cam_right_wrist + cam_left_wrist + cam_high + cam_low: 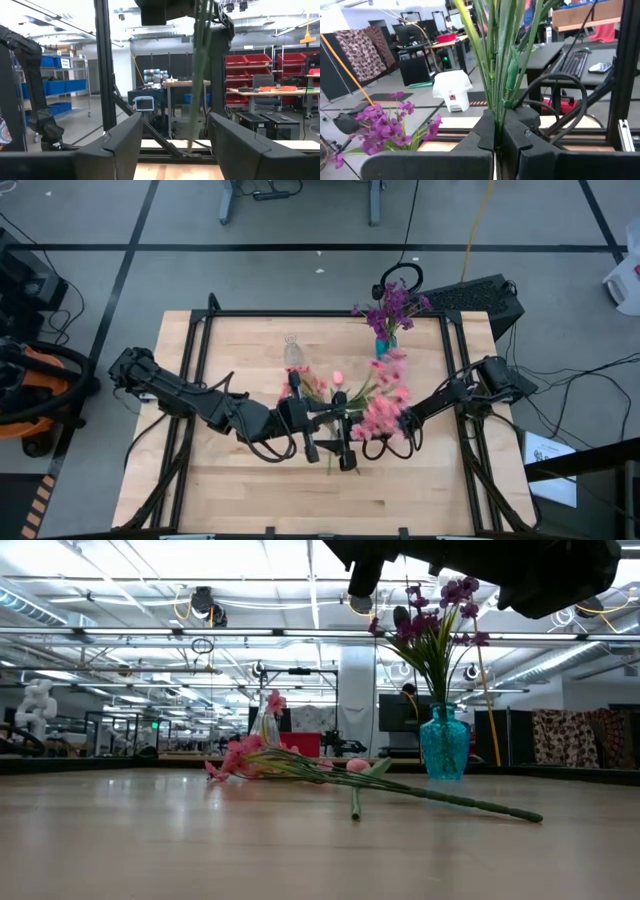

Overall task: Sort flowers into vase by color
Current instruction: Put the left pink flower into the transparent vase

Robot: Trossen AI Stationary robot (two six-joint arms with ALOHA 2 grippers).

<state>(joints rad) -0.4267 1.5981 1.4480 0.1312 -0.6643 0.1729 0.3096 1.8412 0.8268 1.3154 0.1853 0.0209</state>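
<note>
Left wrist view — stems (496, 60) between closed fingers (485, 137)

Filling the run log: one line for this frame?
left gripper: shut on pink flowers, lifted | right gripper: open, beside stems | purple flowers: in teal vase

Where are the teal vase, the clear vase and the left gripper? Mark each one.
teal vase (444, 745): low view, middle of its glass body.
clear vase (294, 353): high view, its upper body.
left gripper (497, 137): left wrist view, between the fingertips, shut on green stems (496, 60).
</note>
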